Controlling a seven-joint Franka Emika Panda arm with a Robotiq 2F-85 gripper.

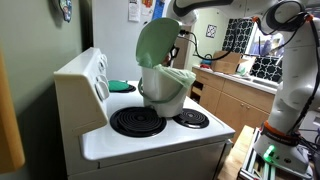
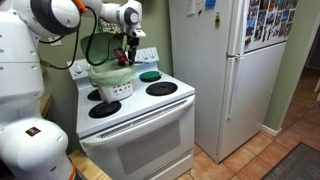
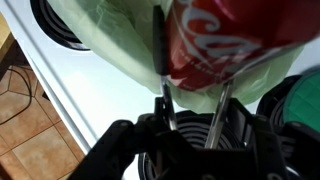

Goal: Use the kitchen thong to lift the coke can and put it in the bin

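The white bin (image 1: 166, 90) stands on the stove top with its pale green lid (image 1: 157, 42) raised; it also shows in an exterior view (image 2: 112, 82). My gripper (image 3: 190, 125) is shut on the metal kitchen tongs (image 3: 161, 65). The tongs clamp the red coke can (image 3: 225, 35) between their two arms. The can hangs over the bin's whitish-green liner (image 3: 110, 40). In the first exterior view my gripper (image 2: 130, 42) sits just above the bin's rim, mostly hidden behind the lid (image 1: 181, 45).
The white stove (image 2: 140, 115) has dark coil burners (image 1: 135, 121) in front of the bin. A green pot holder (image 2: 149, 75) lies on a back burner. A white fridge (image 2: 230, 60) stands beside the stove. A wooden counter (image 1: 235, 85) runs behind it.
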